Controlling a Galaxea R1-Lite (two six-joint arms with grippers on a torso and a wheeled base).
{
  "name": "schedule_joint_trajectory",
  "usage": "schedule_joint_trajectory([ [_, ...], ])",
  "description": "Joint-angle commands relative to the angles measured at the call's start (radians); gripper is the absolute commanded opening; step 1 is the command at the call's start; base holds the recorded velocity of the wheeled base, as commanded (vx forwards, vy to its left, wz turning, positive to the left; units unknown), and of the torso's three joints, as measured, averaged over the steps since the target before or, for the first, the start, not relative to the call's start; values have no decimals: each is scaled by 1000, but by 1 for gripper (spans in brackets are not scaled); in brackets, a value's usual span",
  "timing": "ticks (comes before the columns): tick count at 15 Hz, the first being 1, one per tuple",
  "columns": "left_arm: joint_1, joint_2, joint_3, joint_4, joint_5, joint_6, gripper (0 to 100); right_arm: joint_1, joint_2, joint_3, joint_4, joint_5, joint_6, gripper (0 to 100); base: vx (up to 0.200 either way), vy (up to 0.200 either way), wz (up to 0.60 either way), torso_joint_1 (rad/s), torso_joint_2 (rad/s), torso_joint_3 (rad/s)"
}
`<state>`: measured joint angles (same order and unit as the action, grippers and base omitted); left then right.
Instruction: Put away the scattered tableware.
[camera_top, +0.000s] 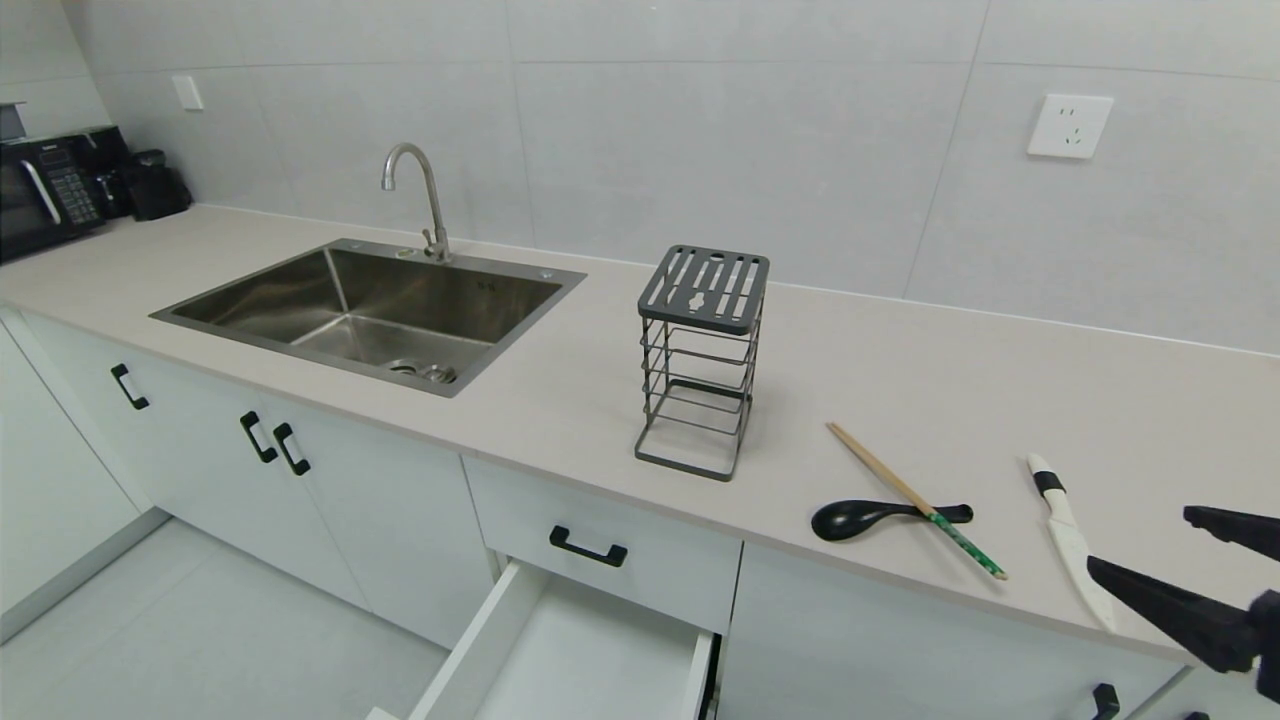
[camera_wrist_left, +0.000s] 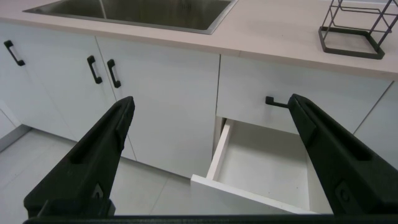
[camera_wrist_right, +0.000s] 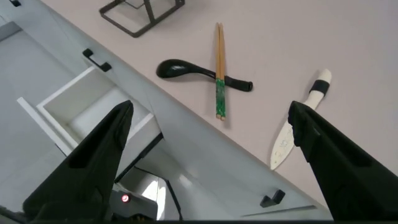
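Spoon (camera_top: 880, 517), chopsticks (camera_top: 915, 497) and knife (camera_top: 1070, 540) are lying unstowed on the worktop (camera_top: 900, 380); left gripper (camera_wrist_left: 211, 99) and right gripper (camera_top: 1138, 540) are holding fingers spread, empty.

On the bench (camera_top: 900, 380), a black spoon (camera_top: 878, 516) lay by the near edge, with chopsticks (camera_top: 915, 499) resting across its handle. A white knife (camera_top: 1068, 540) lay just right of them, beside the right pincer (camera_top: 1140, 542), its fingers spread. A wire rack (camera_top: 700, 360) stood left of the spoon, a sink (camera_top: 290, 290) farther left, and a drawer (camera_top: 480, 640) hung open below.
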<state>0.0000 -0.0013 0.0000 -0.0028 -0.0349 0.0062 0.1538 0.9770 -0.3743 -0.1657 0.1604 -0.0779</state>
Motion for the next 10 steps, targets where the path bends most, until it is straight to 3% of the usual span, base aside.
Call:
schedule_joint_trajectory([
  [1, 0, 1, 0, 0, 0, 0, 100, -5, 189, 9, -35, -30, -31, 100, 0, 0, 0, 0, 0, 0],
  [10, 0, 1, 0, 0, 0, 0, 100, -7, 523, 3, -242, -42, -49, 100, 0, 0, 0, 0, 0, 0],
])
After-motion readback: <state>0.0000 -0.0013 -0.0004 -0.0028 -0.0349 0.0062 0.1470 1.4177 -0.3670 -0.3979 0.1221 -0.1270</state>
